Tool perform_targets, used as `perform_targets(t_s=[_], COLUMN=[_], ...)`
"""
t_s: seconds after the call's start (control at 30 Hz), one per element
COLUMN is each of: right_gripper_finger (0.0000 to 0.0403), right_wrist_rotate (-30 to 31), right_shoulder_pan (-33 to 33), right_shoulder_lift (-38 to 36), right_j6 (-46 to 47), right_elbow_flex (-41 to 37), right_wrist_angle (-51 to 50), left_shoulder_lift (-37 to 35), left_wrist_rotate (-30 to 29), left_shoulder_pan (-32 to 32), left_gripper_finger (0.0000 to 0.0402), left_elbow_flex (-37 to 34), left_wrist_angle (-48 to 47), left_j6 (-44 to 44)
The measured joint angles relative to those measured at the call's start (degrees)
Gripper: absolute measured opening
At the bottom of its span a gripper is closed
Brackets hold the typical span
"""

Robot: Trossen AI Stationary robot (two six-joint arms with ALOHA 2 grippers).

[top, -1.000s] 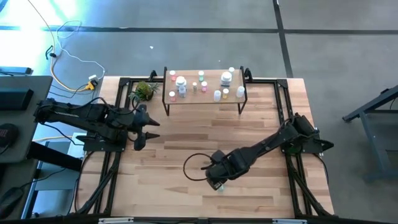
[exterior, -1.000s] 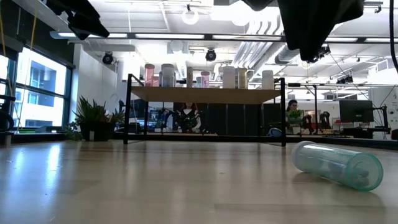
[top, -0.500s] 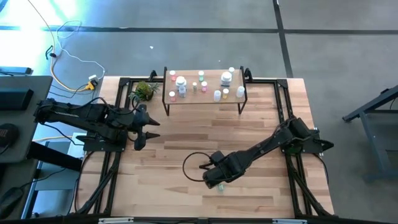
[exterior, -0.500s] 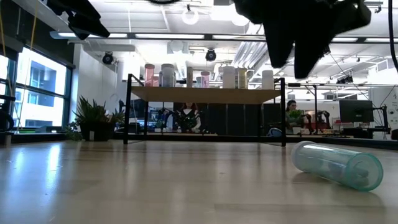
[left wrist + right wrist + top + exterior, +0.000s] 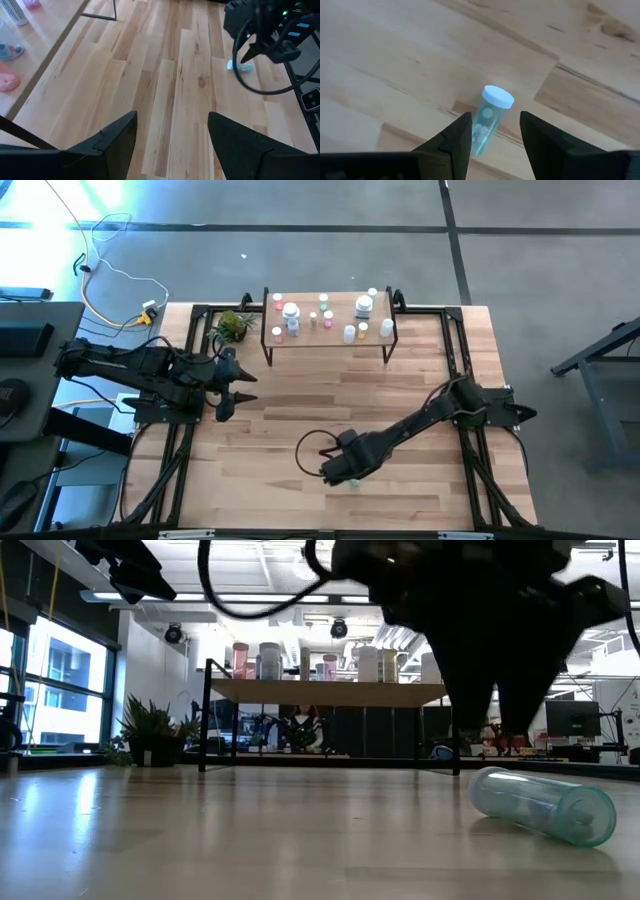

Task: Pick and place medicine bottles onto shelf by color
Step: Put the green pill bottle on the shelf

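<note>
Right tool (image 5: 492,132) released, poised over a clear blue-capped vial (image 5: 487,119) lying on the surface (image 5: 420,380), well apart from the shelf (image 5: 330,335). Left tool (image 5: 170,135) released, near the plant (image 5: 235,326). Nothing between.

this is a robotics lab set up inside a big open-plan office or workshop floor. two dark robot arms are bolted to a black metal frame (image 5: 440,315) around a butcher-block table (image 5: 290,400), which stands on a smooth grey floor. loose cables (image 5: 105,275) trail across the floor to a plug block. looking level across the table, the ceiling (image 5: 300,580) is bare, with exposed pipes, ducts and round hanging lamps. tall windows (image 5: 60,690) fill one wall, and far back a person (image 5: 470,720) sits at a desk with monitors (image 5: 572,718). a potted plant (image 5: 150,730) sits near the windows.
</note>
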Motion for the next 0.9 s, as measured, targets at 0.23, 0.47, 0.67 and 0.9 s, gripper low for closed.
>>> perform_targets(t_s=[0.23,0.47,0.67,0.9], right_gripper_finger=[0.0158,0.0158,0.0147,0.014], right_wrist_rotate=[-2.2,-3.1,-4.2,-4.5], right_shoulder_pan=[0.0,0.0,0.0,-0.2], right_shoulder_lift=[3.0,4.8,5.2,5.1], right_j6=[1.0,0.9,0.8,0.7], right_elbow_flex=[0.0,0.0,0.0,-1.4], right_wrist_angle=[0.2,1.2,1.5,3.7], left_shoulder_lift=[0.0,0.0,0.0,0.0], left_wrist_rotate=[0.0,0.0,0.0,0.0], left_shoulder_pan=[0.0,0.0,0.0,0.0], left_gripper_finger=[0.0232,0.0232,0.0232,0.0232], left_elbow_flex=[0.0,0.0,0.0,0.0], left_wrist_angle=[0.0,0.0,0.0,0.0], left_j6=[0.0,0.0,0.0,0.1])
